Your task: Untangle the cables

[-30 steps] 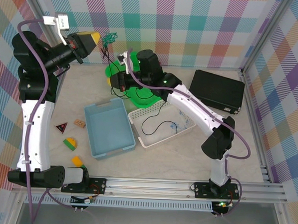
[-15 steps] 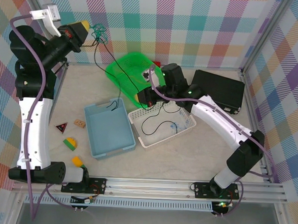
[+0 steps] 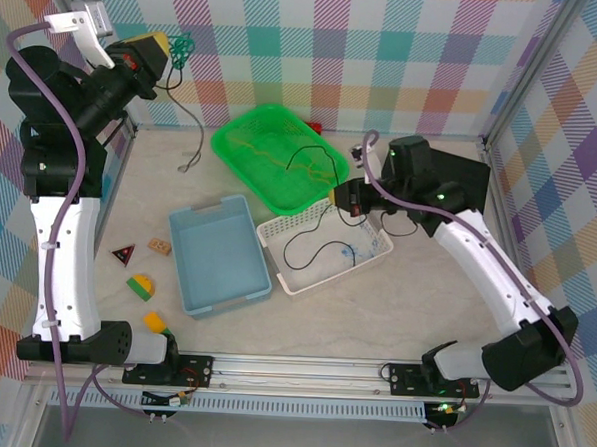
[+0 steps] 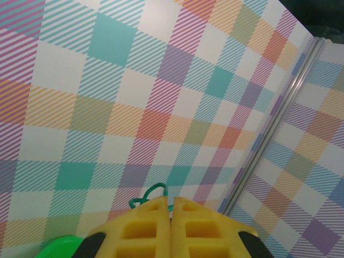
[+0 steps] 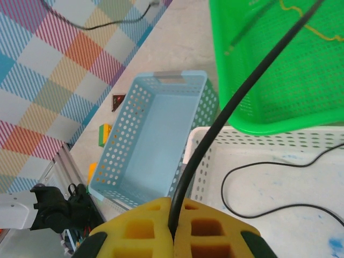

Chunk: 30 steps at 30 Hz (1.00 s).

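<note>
The dark green cable (image 3: 184, 45) is a small knot at the upper left of the overhead frame, pinched in the left hand (image 3: 171, 48); in the left wrist view its loop (image 4: 156, 189) pokes up above the yellow fingers, which are pressed together (image 4: 172, 200); a thin dark strand (image 3: 196, 128) hangs from the knot down to the counter (image 3: 374, 318); the black cable (image 5: 232, 106) is clamped in the right hand (image 5: 173, 207), right of centre in the overhead frame (image 3: 346, 198), and runs up into the green basket (image 3: 233, 130), where the yellow cable (image 3: 262, 150) lies; a second black cable (image 5: 222, 193) loops inside the white basket (image 3: 377, 250), just below the green one; the blue basket (image 3: 220, 280) sits to its left.
</note>
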Each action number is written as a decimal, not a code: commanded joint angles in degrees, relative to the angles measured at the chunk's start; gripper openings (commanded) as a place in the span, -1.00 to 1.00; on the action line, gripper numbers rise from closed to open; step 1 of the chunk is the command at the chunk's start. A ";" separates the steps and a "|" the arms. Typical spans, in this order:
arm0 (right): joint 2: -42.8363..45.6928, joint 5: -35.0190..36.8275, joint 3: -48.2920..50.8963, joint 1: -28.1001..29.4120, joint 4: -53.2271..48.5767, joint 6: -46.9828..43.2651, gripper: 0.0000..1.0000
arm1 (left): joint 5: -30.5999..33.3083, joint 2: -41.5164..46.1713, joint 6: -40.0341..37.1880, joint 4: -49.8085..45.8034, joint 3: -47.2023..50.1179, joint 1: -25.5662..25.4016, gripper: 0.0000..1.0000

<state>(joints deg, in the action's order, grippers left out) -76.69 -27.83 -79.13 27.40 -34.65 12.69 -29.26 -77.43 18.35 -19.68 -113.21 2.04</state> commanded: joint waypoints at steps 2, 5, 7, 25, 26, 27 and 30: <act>4.01 -1.34 0.33 -1.18 -1.96 -2.48 -1.00 | -0.03 0.33 -2.10 -0.44 -2.00 0.65 -1.00; 5.43 -1.43 -0.47 -1.80 -3.38 -3.99 -1.00 | -0.59 0.66 -3.20 -0.73 -1.91 0.67 -1.00; 6.28 -1.36 -0.97 -2.16 -4.25 -5.17 -1.00 | -1.40 0.70 -3.47 -0.54 -1.68 0.68 -1.00; 7.84 -0.25 9.14 -2.44 0.38 -23.01 -1.00 | -9.29 3.90 -3.49 6.13 4.29 0.68 -1.00; 7.42 -0.27 10.10 -2.44 1.14 -24.82 -1.00 | -9.45 3.95 -3.37 6.31 4.56 0.68 -1.00; 6.90 -0.60 10.70 -2.43 1.71 -26.87 -1.00 | -9.61 3.99 -3.39 6.41 4.81 0.68 -1.00; 5.05 -2.48 12.14 -2.44 2.37 -33.38 -1.00 | -10.06 4.08 -3.57 6.50 5.34 0.68 -1.00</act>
<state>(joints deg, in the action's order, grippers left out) -70.39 -28.21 -67.94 25.39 -34.74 -11.64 -37.52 -74.61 15.33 -16.21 -108.62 2.04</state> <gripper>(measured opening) 0.055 0.057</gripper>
